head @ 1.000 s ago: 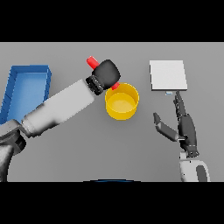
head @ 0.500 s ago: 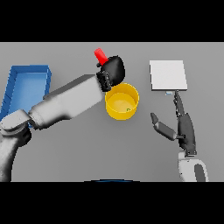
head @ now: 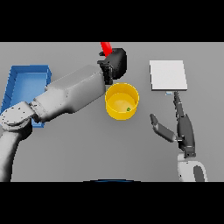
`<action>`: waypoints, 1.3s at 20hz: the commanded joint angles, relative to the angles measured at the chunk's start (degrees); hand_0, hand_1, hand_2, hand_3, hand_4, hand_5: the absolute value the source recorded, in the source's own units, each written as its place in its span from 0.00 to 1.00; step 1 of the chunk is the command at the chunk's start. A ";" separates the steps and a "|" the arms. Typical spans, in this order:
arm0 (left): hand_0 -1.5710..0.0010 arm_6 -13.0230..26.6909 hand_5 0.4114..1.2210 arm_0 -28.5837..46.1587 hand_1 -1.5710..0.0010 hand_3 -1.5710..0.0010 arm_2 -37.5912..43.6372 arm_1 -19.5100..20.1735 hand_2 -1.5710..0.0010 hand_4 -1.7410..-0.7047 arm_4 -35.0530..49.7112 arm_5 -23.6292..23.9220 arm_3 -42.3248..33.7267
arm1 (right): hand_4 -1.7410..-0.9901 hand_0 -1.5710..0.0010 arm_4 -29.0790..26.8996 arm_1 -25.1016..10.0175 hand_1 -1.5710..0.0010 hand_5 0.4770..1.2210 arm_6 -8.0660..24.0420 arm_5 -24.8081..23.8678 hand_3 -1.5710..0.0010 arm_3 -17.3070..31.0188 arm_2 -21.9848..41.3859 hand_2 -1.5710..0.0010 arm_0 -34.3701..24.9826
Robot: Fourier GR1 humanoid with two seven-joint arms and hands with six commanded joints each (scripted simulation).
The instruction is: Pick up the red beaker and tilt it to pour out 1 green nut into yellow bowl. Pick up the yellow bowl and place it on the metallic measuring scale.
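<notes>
Grey table [head: 78, 153]: bare surface runs wide across the front, between the two arms, and along the far edge right of the beaker.

Left arm: white and grey, enters from the lower left and crosses diagonally to the table's middle, passing just beside the tray's near right corner.

Blue tray [head: 22, 85]: at the left edge, partly covered by the arm at its near end.

Metallic measuring scale [head: 168, 75]: flat pale square, far right, well apart from the bowl, with open grey between them.

Yellow bowl [head: 122, 101]: centre of the table, upright, just in front of the left hand; its left rim lies close to the forearm.

Right hand [head: 183, 129]: lower right, fingers straight and spread, thumb out to the side, holding nothing; fingertips near the scale's front edge.

Left hand [head: 115, 63]: dark, fingers curled round the beaker, above the bowl's far rim.

Red beaker [head: 105, 47]: only its upper part shows above the hand, tilted.

Green nut [head: 128, 109]: one, inside the bowl, near its right wall.
</notes>
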 commanded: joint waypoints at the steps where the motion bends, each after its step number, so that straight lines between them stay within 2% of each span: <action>1: 0.00 -1.18 1.00 -1.80 0.00 0.00 1.00 0.53 0.00 0.01 1.00 0.15 0.21 | 0.71 1.00 -0.33 -0.08 1.00 0.15 0.21 0.16 1.00 0.21 -0.22 1.00 0.02; 2: 0.00 -1.14 1.00 -3.26 0.00 0.00 1.68 0.85 0.00 0.01 1.55 0.89 0.63 | 0.71 1.00 -0.28 -0.12 1.00 0.15 0.49 -0.22 1.00 0.45 -0.52 1.00 -0.89; 3: 0.00 -1.38 1.00 -4.54 0.00 0.05 2.50 1.99 0.00 0.01 2.32 1.51 0.88 | 0.72 1.00 0.12 -0.11 1.00 0.15 -0.18 -0.54 1.00 0.72 -0.45 1.00 -0.77; 4: 0.00 -0.98 1.00 -6.56 0.00 0.04 3.53 2.40 0.11 0.06 2.93 2.03 2.33 | 0.72 1.00 -0.26 -0.22 1.00 0.15 0.26 -0.45 1.00 1.44 -0.83 1.00 -1.76; 6: 0.00 -1.68 1.00 -9.98 0.00 0.34 5.97 3.99 0.07 0.04 5.06 3.85 5.13 | 0.74 1.00 -1.19 -0.40 1.00 0.16 -0.73 0.05 1.00 1.22 -1.13 1.00 -1.56; 8: 0.00 -1.65 1.00 -12.46 0.00 0.22 8.51 5.50 0.04 0.03 7.73 4.43 7.72 | 0.75 1.00 -2.01 0.08 1.00 0.16 -0.64 0.74 1.00 1.54 -0.89 1.00 -1.66; 11: 0.00 1.48 1.00 -15.07 0.00 0.11 14.66 7.20 0.02 0.02 14.02 4.24 14.14 | 0.73 1.00 -3.79 0.48 1.00 0.16 -0.96 1.91 1.00 1.33 -0.96 1.00 -1.41; 15: 0.00 9.26 1.00 -13.27 0.00 0.13 26.96 11.22 0.01 0.01 27.70 7.37 22.22 | 0.69 1.00 -4.62 -0.28 1.00 0.15 -0.65 2.50 1.00 1.75 -1.57 1.00 -2.40; 17: 0.00 8.52 1.00 -10.49 0.00 0.12 31.91 14.57 0.01 0.01 34.57 10.51 23.32 | 0.69 1.00 -5.11 -0.80 1.00 0.15 -1.91 2.82 1.00 2.74 -2.13 1.00 -2.47; 20: 0.00 8.49 1.00 -6.20 0.00 0.09 37.19 18.49 0.00 0.00 42.98 14.61 23.34 | 0.69 1.00 -4.76 -1.08 1.00 0.15 -3.00 2.93 1.00 2.78 -1.88 1.00 -2.44; 23: 0.00 13.60 1.00 0.60 0.00 0.10 40.85 23.00 0.00 0.00 50.27 19.69 19.50 | 0.70 1.00 -3.96 -1.25 1.00 0.16 -3.57 2.92 1.00 4.02 -1.50 1.00 -2.91; 26: 0.00 19.10 1.00 10.29 0.00 0.08 43.64 26.30 0.00 0.00 57.70 25.97 10.33 | 0.70 1.00 -3.48 -1.81 1.00 0.18 -2.49 3.04 1.00 3.25 -1.21 1.00 -3.21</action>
